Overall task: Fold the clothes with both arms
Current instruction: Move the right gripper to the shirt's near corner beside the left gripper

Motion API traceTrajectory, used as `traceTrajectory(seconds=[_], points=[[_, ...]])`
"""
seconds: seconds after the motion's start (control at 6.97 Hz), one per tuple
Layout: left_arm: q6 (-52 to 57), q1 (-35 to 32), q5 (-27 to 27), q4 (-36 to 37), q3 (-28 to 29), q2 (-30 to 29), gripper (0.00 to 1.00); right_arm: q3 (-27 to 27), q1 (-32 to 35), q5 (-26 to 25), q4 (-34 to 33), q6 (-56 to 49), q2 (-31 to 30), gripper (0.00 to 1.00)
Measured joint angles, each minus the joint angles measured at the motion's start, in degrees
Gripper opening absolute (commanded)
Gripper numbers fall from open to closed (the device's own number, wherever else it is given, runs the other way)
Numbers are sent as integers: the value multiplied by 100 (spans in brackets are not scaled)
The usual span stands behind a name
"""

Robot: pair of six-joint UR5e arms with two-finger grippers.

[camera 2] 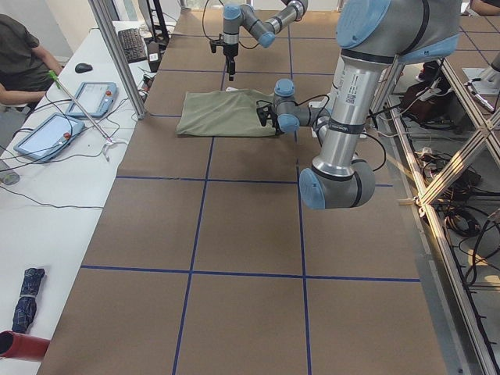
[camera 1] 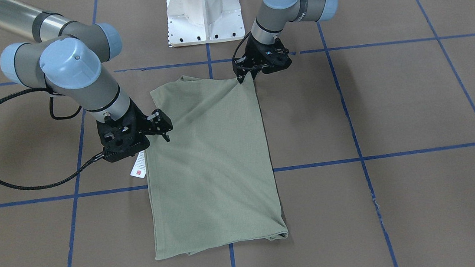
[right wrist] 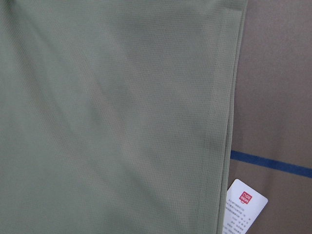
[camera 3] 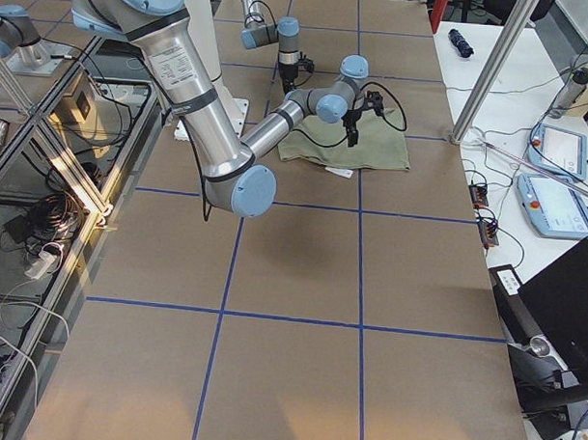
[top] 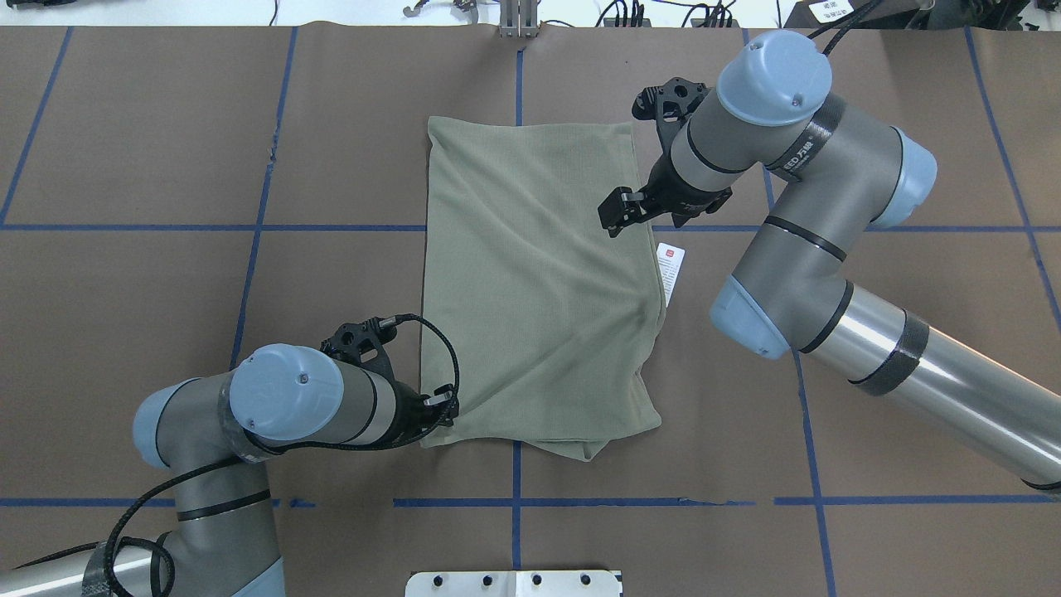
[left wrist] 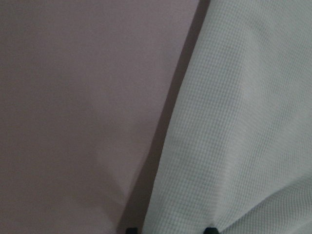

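Note:
The olive-green shirt [camera 1: 210, 166] lies folded into a long rectangle on the brown table, also in the overhead view [top: 530, 290]. My left gripper [camera 1: 244, 78] is closing on the shirt's corner nearest the robot base [top: 443, 412]; creases run out from there. Its wrist view shows the fabric [left wrist: 234, 122] close up beside bare table. My right gripper [camera 1: 164, 129] is open, just above the shirt's other long edge [top: 617, 217]. The white hang tag [camera 1: 138, 171] with a red mark lies beside that edge [right wrist: 243, 209].
The white base pedestal [camera 1: 203, 14] stands behind the shirt. Blue tape lines [camera 1: 396, 153] grid the brown table. In the exterior left view a side desk holds tablets [camera 2: 62, 117] and a person [camera 2: 23, 62] sits beyond it.

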Motion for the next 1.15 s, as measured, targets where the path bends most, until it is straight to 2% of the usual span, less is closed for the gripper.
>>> traceTrajectory(seconds=[0.29,0.57,0.86,1.15], points=[[2,-27,-23,0,-62,29,0,39,-33,-3,22,223,1,100],[30,-63,-56,6,-321,229,0,243,-308,-53,50,909,-27,100],[43,-49,-69,15,-593,403,0,703,-950,-405,54,2208,-302,100],[40,-13,-70,16,-631,422,0,1310,-1835,-1015,47,3850,-832,100]])
